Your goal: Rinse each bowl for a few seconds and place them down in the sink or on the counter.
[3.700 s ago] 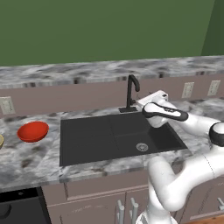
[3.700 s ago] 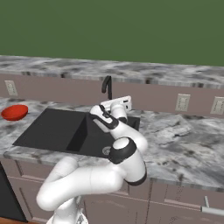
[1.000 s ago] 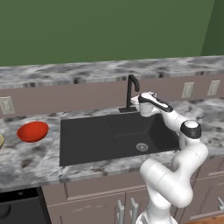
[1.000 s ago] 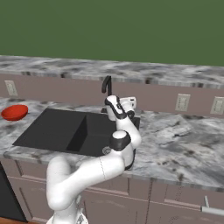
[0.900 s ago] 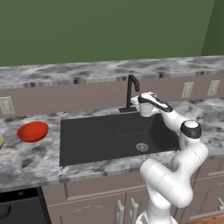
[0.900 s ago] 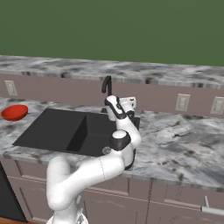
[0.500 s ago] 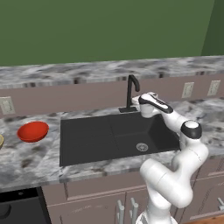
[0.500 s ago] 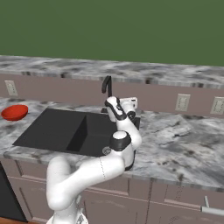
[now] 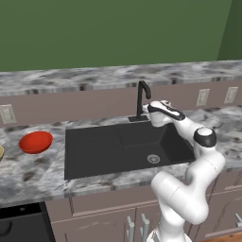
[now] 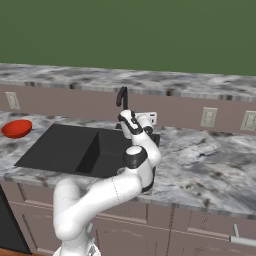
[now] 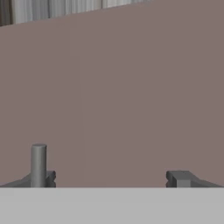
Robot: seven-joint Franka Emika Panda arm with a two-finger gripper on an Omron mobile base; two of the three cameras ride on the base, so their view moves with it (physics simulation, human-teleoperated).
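Observation:
The glossy red bowl (image 9: pixel 35 142) (image 10: pixel 16 128) sits on the counter (image 9: pixel 28 170) left of the black sink (image 9: pixel 94 156) (image 10: pixel 55 147). A sliver of the tan bowl (image 9: pixel 1 151) shows at the left edge of the left base view. My gripper (image 9: pixel 152 108) (image 10: pixel 124 119) hangs just right of the black arched faucet (image 9: pixel 142 97) (image 10: pixel 121 99), behind the basin. In the hand view the gripper (image 11: pixel 111 179) is open, its fingertips (image 11: pixel 179 177) wide apart and facing the mauve wall. A short grey rod (image 11: pixel 38 162) stands by the left tip. It holds nothing.
Wall outlets (image 9: pixel 203 97) (image 10: pixel 207 116) sit on the mauve wall right of the faucet. The round silver drain (image 9: pixel 152 159) lies in the sink's right part. Marbled counter (image 10: pixel 200 165) stretches to the right of the basin.
Since 3.7 s ago the hand has mostly turned in place, shifting only slightly closer to the faucet. Over the last second it has barely shifted.

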